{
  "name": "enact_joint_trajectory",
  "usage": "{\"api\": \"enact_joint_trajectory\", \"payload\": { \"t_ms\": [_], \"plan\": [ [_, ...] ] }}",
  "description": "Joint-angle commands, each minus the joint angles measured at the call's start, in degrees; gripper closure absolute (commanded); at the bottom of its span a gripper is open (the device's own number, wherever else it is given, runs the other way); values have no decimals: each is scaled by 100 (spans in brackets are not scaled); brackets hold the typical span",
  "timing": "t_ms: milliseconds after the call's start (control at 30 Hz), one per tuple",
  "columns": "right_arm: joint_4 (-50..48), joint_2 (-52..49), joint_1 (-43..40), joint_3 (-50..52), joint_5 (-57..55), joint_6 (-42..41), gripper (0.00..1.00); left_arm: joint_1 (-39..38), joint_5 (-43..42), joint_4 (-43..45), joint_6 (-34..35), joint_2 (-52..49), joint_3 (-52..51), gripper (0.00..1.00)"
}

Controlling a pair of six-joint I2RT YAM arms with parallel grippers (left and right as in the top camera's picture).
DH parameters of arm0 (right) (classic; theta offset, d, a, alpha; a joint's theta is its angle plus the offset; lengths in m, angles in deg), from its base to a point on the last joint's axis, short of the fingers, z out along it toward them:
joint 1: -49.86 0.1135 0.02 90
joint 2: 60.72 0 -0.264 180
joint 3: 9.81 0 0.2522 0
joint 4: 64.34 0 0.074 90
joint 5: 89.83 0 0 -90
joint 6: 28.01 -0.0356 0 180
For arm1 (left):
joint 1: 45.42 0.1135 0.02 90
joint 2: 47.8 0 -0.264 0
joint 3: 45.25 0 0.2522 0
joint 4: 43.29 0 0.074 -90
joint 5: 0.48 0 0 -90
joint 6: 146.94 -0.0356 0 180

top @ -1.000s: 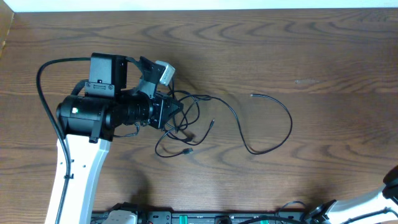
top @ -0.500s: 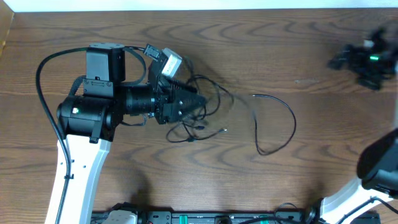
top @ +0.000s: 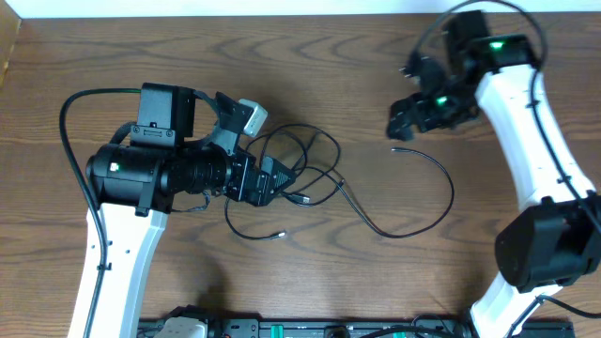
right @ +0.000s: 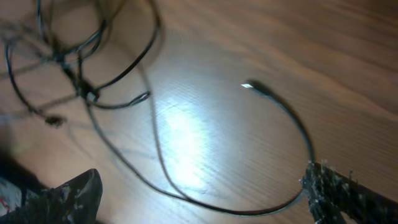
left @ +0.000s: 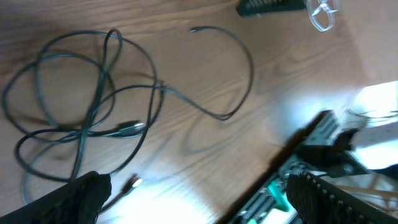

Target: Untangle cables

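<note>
The left end effector is wide open and holds nothing. It sits at the left side of a knot of black cables, and I cannot tell if it touches them. The cables lie in loose loops in the middle of the brown tabletop. One long cable curls away from the knot to the right. Its small plug end lies near the right end effector, which is open and empty too.
</note>
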Motion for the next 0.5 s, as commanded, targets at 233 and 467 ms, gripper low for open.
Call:
{"api": "enact_joint_trajectory", "payload": {
  "t_ms": [233, 467],
  "plan": [
    [-94, 31, 1154, 415, -302, 164, 1, 339, 2312, 625, 542, 614, 57, 2],
    [-1349, 31, 1864, 1340, -385, 988, 1, 848, 2809, 415, 1051, 1010, 57, 3]
  ]
}}
